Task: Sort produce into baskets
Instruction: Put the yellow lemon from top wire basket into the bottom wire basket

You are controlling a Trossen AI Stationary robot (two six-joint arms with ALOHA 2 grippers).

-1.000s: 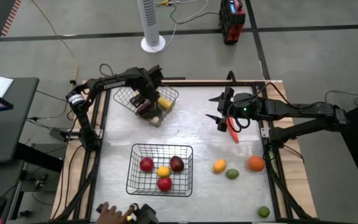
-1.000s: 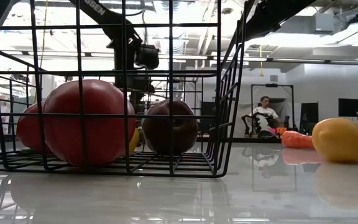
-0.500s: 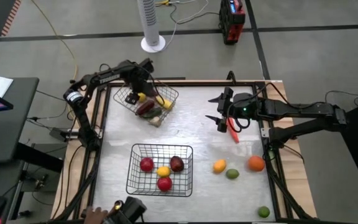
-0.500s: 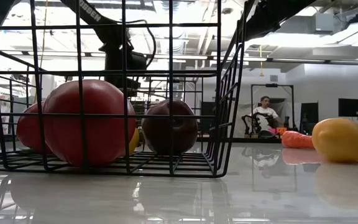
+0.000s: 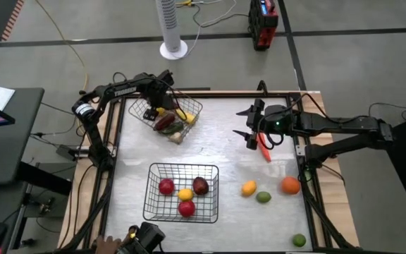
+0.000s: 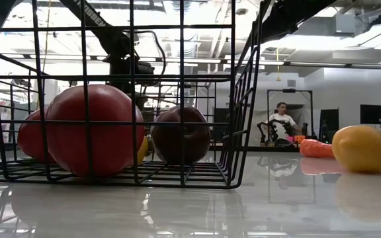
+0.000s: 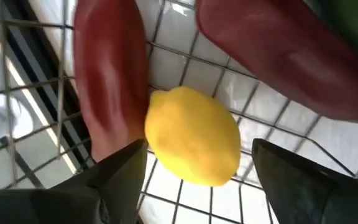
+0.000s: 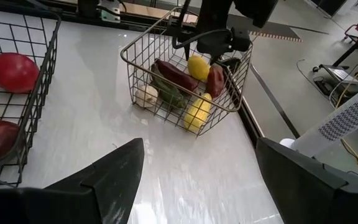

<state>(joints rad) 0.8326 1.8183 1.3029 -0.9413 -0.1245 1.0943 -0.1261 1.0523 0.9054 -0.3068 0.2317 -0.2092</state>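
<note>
The far-left wire basket [image 5: 169, 116] holds long dark red pieces, a green one and yellow ones. My left gripper [image 7: 197, 149] points down into it, open. Its fingers stand on either side of a round yellow piece [image 7: 193, 137], which lies on the wire floor against a long red piece [image 7: 107, 81]. The nearer basket [image 5: 150, 190] holds round red pieces, a yellow one and a dark red one. My right gripper [image 5: 249, 131] hangs open above the table's right half with nothing between its fingers. A long red piece [image 5: 264, 149] lies beside it.
Loose on the table's right side lie a yellow-orange piece [image 5: 249, 188], a green one [image 5: 263, 197], an orange one [image 5: 290, 185] and another green one [image 5: 299, 240] near the front edge. A person's hand [image 5: 109, 243] and a dark device [image 5: 146, 238] show at the near edge.
My left gripper has gone toward the table's far left corner over the far basket, sunk a little and rolled about its own line. A round yellow piece now shows in the basket where the gripper covered it before. The person's hand has shifted at the near edge.
</note>
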